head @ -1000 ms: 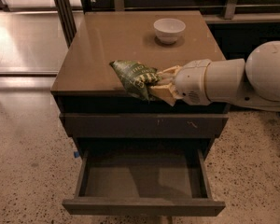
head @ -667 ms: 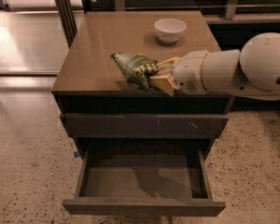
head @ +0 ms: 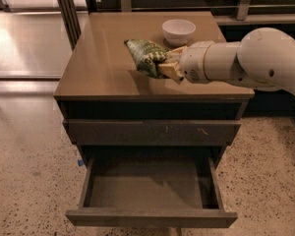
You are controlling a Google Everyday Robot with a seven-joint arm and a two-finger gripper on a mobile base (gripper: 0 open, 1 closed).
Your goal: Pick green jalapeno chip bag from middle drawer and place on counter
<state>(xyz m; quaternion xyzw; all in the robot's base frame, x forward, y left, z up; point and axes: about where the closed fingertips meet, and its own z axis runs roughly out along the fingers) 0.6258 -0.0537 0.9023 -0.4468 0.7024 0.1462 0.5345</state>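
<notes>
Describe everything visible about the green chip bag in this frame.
The green jalapeno chip bag is a small crumpled packet, dark green with pale markings, foil-like. It is tilted, one end pinched in the tool, which reaches in from the picture's right over the counter. It is above the counter's middle, near the white bowl but apart from it. Its underside does not touch the counter.

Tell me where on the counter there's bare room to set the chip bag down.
The counter is bare on its left half, from the left edge to the green jalapeno chip bag, and along the front edge below it. Crowded at right: the hand grips the bag mid-counter, with the white bowl behind. The open middle drawer has a bare floor.
</notes>
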